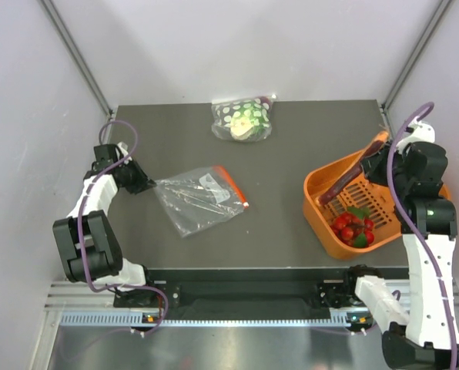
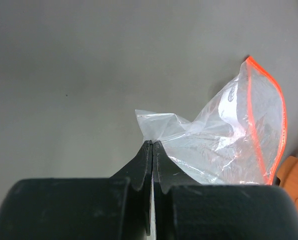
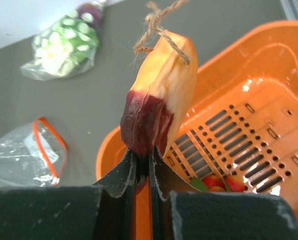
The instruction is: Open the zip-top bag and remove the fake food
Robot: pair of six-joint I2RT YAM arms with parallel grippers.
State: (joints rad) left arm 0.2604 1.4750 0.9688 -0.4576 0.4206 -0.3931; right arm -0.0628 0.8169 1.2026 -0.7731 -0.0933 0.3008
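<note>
At bag corner, left end effector

Robotics lab cell, plain white walls, dark table, metal base rail, left arm, right arm

An elongated toy food piece is pinched at its dark red middle between the nearly closed jaws of the right gripper and held upright. Its upper part shows orange-yellow, with twine tied at the top. An orange slotted basket is seen behind and below, with red toy berries and a green leaf inside. On the grey desk, a clear zip-top bag with a red-orange zip strip is seen at left. A bag of green-and-white spotted items lies farther back.
</note>
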